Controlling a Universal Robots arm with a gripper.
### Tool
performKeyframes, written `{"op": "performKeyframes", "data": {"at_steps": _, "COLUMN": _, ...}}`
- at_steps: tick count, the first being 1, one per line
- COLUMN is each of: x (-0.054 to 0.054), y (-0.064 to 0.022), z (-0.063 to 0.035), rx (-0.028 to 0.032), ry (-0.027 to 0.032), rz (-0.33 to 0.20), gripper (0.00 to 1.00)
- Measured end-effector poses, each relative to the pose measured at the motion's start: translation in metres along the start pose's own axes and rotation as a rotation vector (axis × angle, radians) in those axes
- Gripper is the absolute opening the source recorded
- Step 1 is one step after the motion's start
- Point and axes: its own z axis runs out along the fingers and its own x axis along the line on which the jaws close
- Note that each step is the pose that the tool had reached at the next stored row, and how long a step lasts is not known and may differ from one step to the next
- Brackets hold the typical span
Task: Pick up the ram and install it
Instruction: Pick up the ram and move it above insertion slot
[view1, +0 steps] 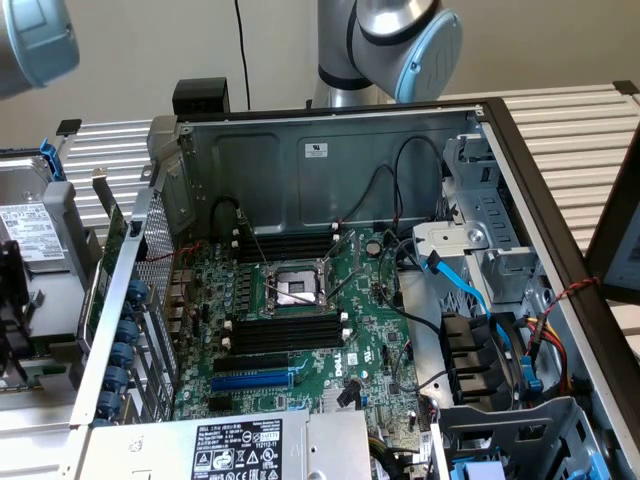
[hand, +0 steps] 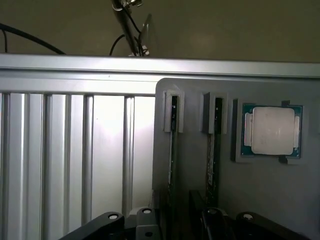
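over at the grey holder tray (hand: 200, 180), per the wrist view: the ram (hand: 172, 150) standing on its long edge in a narrow groove, far end caught in a small raised bracket. just beside it, in a parallel groove, a second ram stick (hand: 216, 150), held the same way. past that stick, a processor (hand: 272, 131) lying flat in a square recess, metal lid up. tray resting on the ribbed aluminium table (hand: 75, 160), a pale rail (hand: 150, 67) across the far edge.

hovering close at the near ends of both sticks: the gripper (hand: 177, 226), black and grey hardware spread across the two grooves. open or closed (working end cut off at the frame's edge), impossible to tell; nothing visibly lifted, both sticks seated in the tray. contact with either stick likewise unclear.

from the exterior view: an open computer case (view1: 330, 150) lying on its side on the table, motherboard (view1: 375, 300) facing up. at the board's middle, the cpu socket (view1: 293, 290), flanked on two sides by banks of long black memory slots (view1: 285, 335) with white end clips. next to the nearer bank, a blue expansion slot (view1: 250, 382). behind the case, the robot arm (view1: 400, 40) rising out of frame, well apart from the board.
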Motion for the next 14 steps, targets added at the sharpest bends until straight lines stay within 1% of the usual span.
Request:
{"op": "performKeyframes", "data": {"at_steps": 2, "x": -0.0005, "y": 0.0, "z": 0.0016, "rx": -0.0024, "ry": 0.0, "rz": 0.0, "gripper": 0.36}}
{"op": "performKeyframes", "data": {"at_steps": 7, "x": -0.0009, "y": 0.0001, "z": 0.0053, "rx": -0.0115, "ry": -0.0001, "rz": 0.002, "gripper": 0.36}}
{"op": "performKeyframes", "data": {"at_steps": 9, "x": -0.0008, "y": 0.0001, "z": 0.0058, "rx": -0.0131, "ry": 0.0001, "rz": 0.002, "gripper": 0.36}}
{"op": "performKeyframes", "data": {"at_steps": 11, "x": -0.0008, "y": 0.0001, "z": 0.0059, "rx": -0.0133, "ry": 0.0001, "rz": 0.002, "gripper": 0.35}}
{"op": "performKeyframes", "data": {"at_steps": 13, "x": -0.0008, "y": 0.0001, "z": 0.006, "rx": -0.0131, "ry": 0.0001, "rz": 0.002, "gripper": 0.22}}
{"op": "performKeyframes", "data": {"at_steps": 14, "x": -0.0008, "y": 0.0001, "z": 0.0061, "rx": -0.013, "ry": 0.0001, "rz": 0.002, "gripper": 0.22}}
